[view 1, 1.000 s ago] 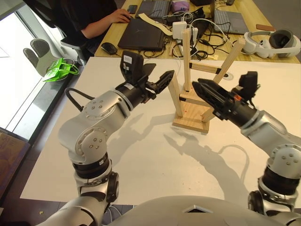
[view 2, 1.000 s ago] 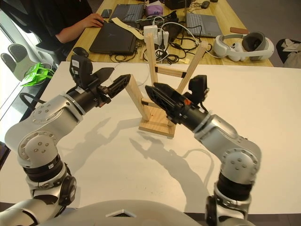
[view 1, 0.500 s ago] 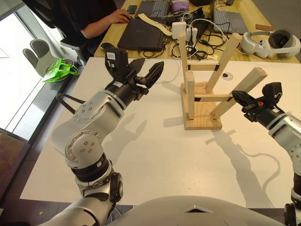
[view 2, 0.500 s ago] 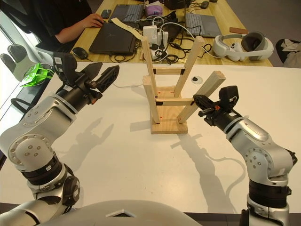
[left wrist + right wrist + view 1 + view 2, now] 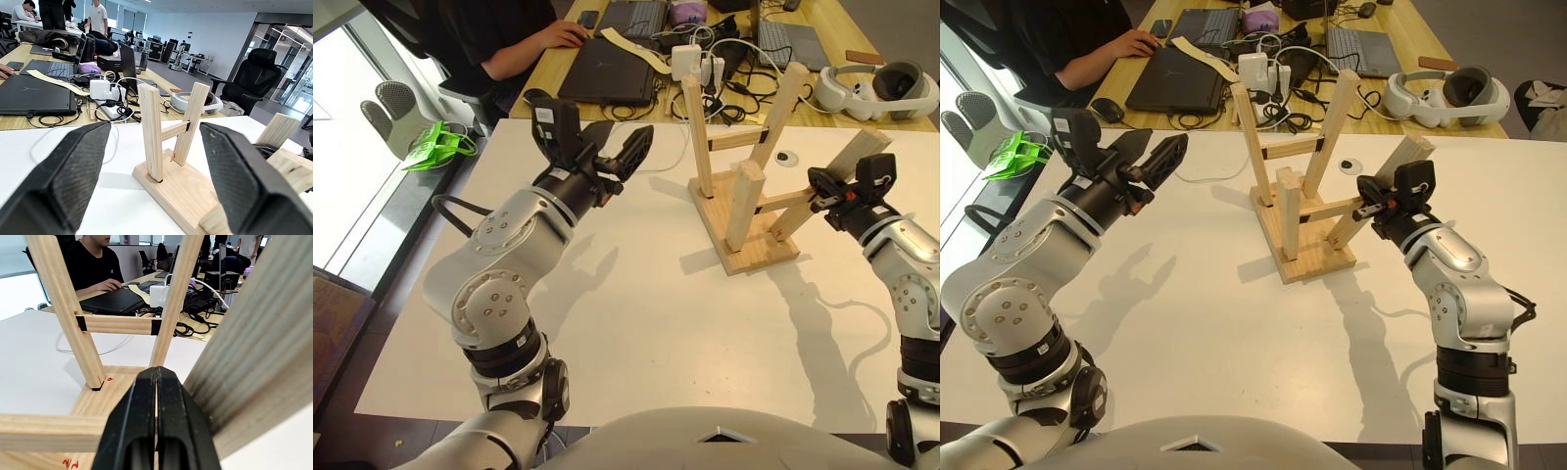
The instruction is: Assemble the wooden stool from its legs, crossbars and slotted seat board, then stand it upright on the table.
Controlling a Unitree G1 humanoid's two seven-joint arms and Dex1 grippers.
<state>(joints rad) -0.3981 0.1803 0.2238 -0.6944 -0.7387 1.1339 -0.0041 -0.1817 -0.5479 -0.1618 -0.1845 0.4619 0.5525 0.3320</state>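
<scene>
**Wooden stool upside down on the table, right gripper shut against it**

Wooden stool [image 5: 744, 201], pale and unpainted: in the head views you see it upside down on the white table [image 5: 636, 323]. Its flat seat board [image 5: 762, 250] is down and its four square legs point up. One crossbar [image 5: 734, 142] joins the two far legs, and another runs low between the near legs. Your left gripper [image 5: 628, 137] hangs in the air well to the stool's left, fingers spread wide and holding nothing. Your right gripper [image 5: 1363, 201] is at the stool's right side, with its tips touching the low crossbar just beside the slanted right leg. A black laptop [image 5: 607, 73] and a white headset [image 5: 891, 88] lie on the wooden desk beyond.

In the left wrist view, the two black padded fingers [image 5: 68, 176] stand far apart, with the stool between them farther off.

In the right wrist view, your right gripper's black fingers [image 5: 137, 431] are pressed together with nothing between them. They sit close against a broad leg [image 5: 254, 357], and a crossbar [image 5: 120, 324] spans the far legs behind.
</scene>
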